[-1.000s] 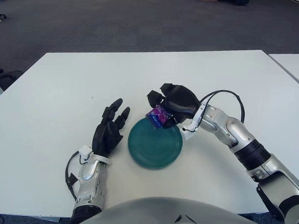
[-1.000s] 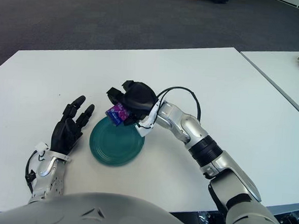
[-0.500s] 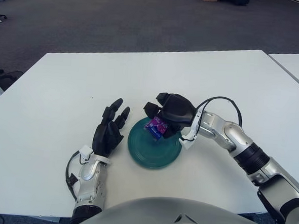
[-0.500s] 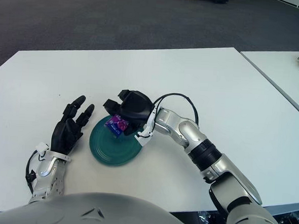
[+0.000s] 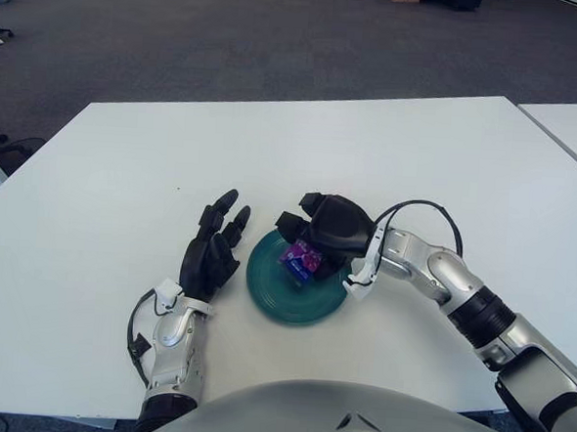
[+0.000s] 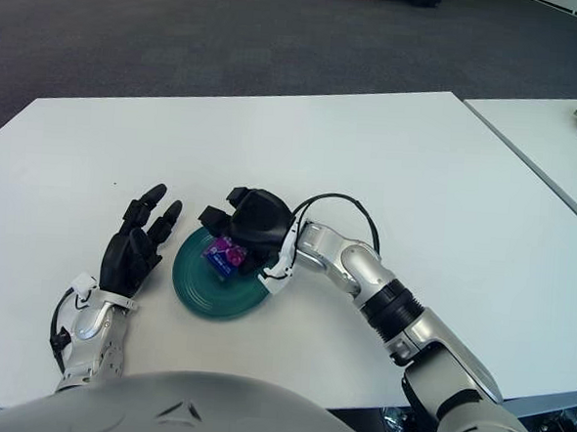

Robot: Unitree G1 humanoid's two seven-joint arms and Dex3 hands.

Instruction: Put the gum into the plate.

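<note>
Change since earlier: right hand (image 5: 318, 239) has come down and toward the robot, from the far rim of the plate (image 5: 297, 278) to low over its far half; the gum (image 5: 301, 260) has gone down with it.
Right hand: black, fingers curled round the gum, palm down, over the plate's far part.
Gum: small purple packet, in the right hand's grasp, inside the plate's outline; whether it touches the plate's surface cannot be told.
Plate: round, teal green, flat on the white worktop (image 5: 420, 155), near the front edge, between the two hands.
Left hand (image 5: 211, 255): idle, just left of the plate, fingers spread and straight, pointing away from the robot, holding nothing.
Cable (image 5: 421, 208): black loop at the right wrist.
</note>
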